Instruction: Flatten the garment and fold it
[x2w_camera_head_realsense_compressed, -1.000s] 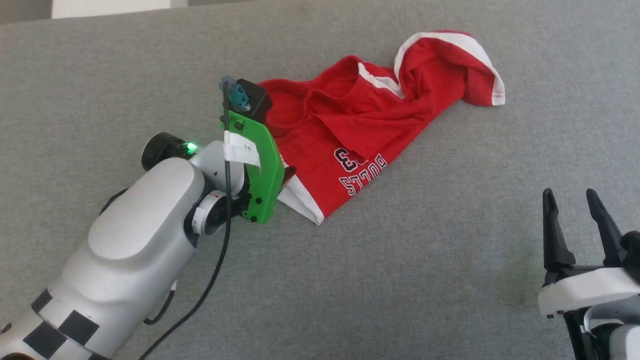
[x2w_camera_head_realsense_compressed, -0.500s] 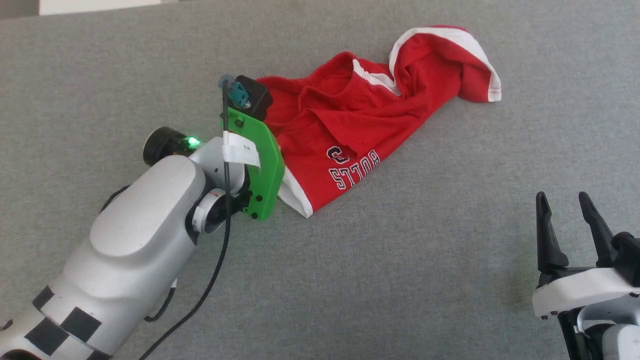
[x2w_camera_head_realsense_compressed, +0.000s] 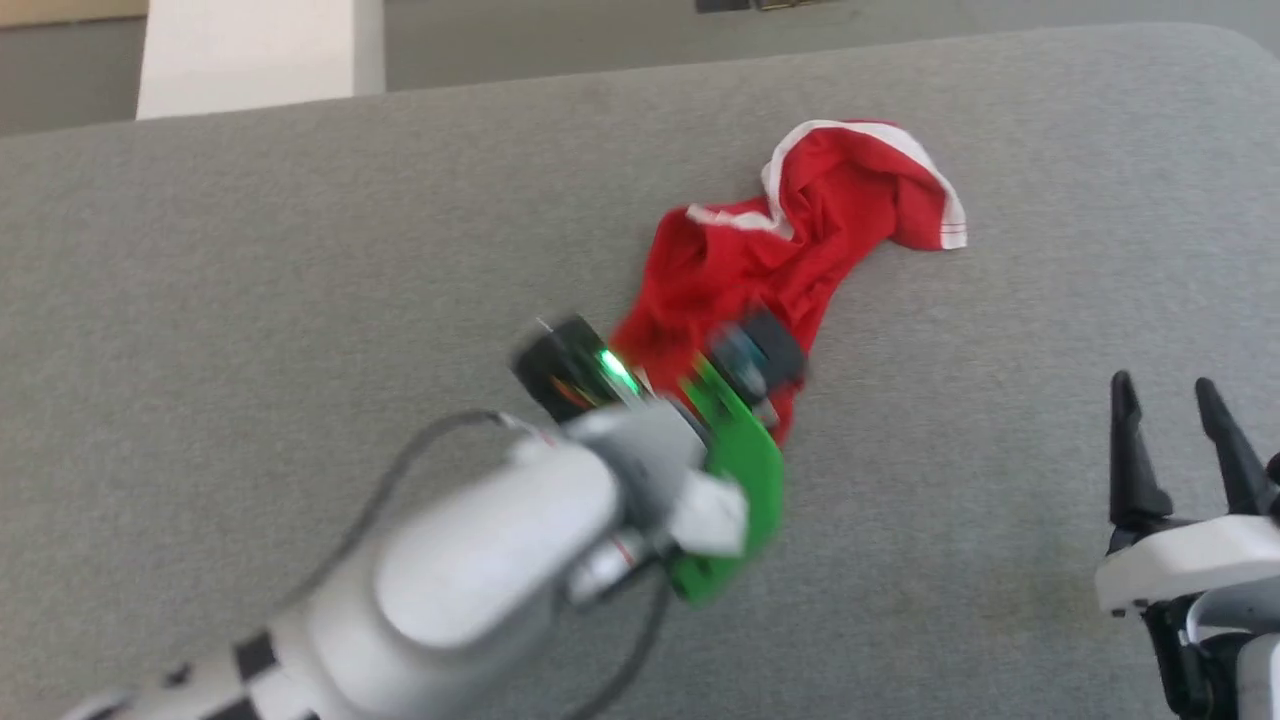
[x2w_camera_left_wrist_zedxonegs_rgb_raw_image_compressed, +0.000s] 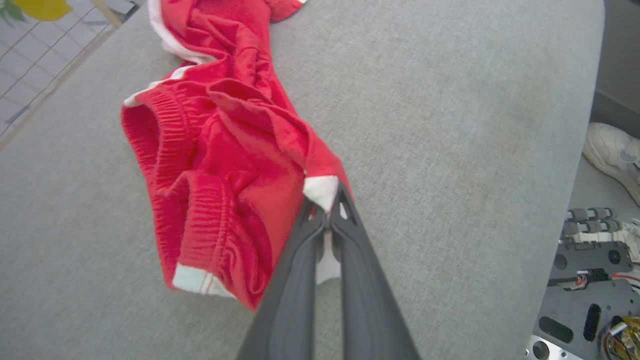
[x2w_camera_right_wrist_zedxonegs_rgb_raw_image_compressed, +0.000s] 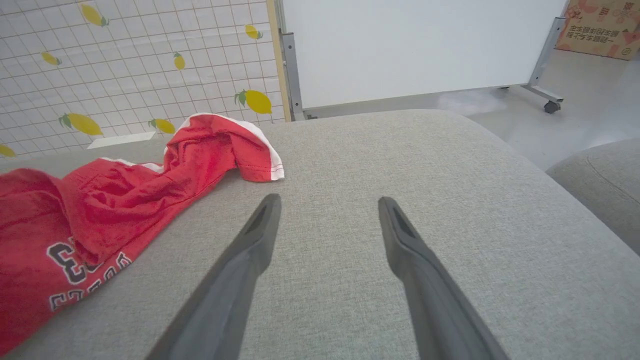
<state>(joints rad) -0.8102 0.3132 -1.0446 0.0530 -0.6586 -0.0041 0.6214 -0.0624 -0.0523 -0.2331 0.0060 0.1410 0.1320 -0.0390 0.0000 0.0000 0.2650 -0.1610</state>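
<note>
On the grey cushion (x2w_camera_head_realsense_compressed: 300, 250), the garment (x2w_camera_head_realsense_compressed: 800, 230) runs toward upper right from the left gripper (x2w_camera_left_wrist_zedxonegs_rgb_raw_image_compressed: 327, 210) pinching its hem; the right gripper (x2w_camera_head_realsense_compressed: 1165, 385) gapes empty.

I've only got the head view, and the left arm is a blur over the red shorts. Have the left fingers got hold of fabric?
Observer: Yes; the left wrist view shows the left fingers shut on white trim of the shorts.
Operator: What's bunched beside them?
Observer: The ribbed elastic waistband, crumpled over itself.
Operator: Where's the print?
Observer: The print faces up in the right wrist view, left of the open right fingers.
</note>
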